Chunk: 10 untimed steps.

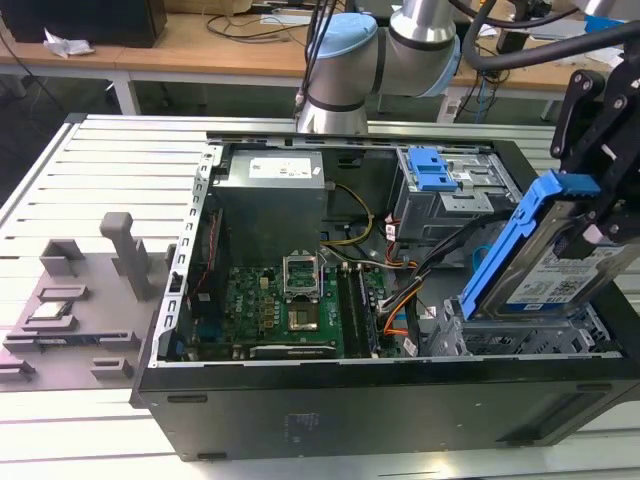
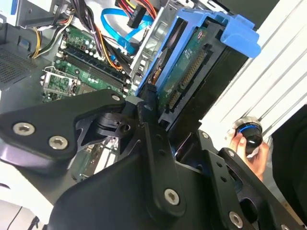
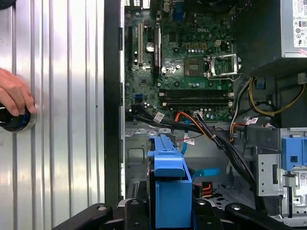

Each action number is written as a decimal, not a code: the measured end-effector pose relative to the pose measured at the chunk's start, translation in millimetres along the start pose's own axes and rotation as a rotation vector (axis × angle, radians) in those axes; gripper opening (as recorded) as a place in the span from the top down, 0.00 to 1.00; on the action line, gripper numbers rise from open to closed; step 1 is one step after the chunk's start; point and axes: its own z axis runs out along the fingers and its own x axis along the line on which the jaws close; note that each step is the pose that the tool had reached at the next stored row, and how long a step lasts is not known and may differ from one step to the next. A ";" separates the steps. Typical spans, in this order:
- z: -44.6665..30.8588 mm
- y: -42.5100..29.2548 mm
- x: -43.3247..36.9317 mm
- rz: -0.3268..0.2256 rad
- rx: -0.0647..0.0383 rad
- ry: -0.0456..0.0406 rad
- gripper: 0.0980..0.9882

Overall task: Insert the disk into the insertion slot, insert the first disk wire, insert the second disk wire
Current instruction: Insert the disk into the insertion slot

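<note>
The disk [image 1: 556, 268], grey with a white label in a bright blue carrier, hangs steeply tilted at the exterior view's right. My gripper [image 1: 598, 232] is shut on its upper part. Its lower end dips into the top of the insertion slot [image 1: 520, 338], a low perforated grey bay in the case's near right corner. In the second wrist view the disk [image 2: 189, 62] shows its green circuit side between my black fingers [image 2: 149, 115]. In the first wrist view the blue carrier [image 3: 169, 178] stands over the slot [image 3: 136, 158], with my gripper [image 3: 168, 213] below it.
A taller grey cage with a blue latch [image 1: 438, 178] stands behind the slot. Loose orange, blue and black cables [image 1: 402, 300] lie between the motherboard [image 1: 290, 305] and the slot. A person's hand [image 3: 14, 93] rests on a black knob [image 3: 12, 120] on the ribbed metal table [image 1: 120, 180].
</note>
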 end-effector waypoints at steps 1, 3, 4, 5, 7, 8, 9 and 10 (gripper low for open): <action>1.4 0.0 -1.2 0.000 0.000 0.0001 0.70; 3.5 -0.1 -3.5 0.000 0.000 0.0002 0.70; 4.7 -0.2 -4.7 0.000 0.000 0.0002 0.70; 5.4 -0.4 -5.5 0.000 0.000 0.0001 0.70; 7.1 -1.0 -7.2 0.000 0.000 0.0001 0.70; 8.6 -1.7 -8.0 0.000 0.000 0.0001 0.70; 9.4 -2.0 -8.4 0.000 0.000 0.0001 0.70; 10.4 -2.2 -8.7 0.000 0.000 -0.0001 0.70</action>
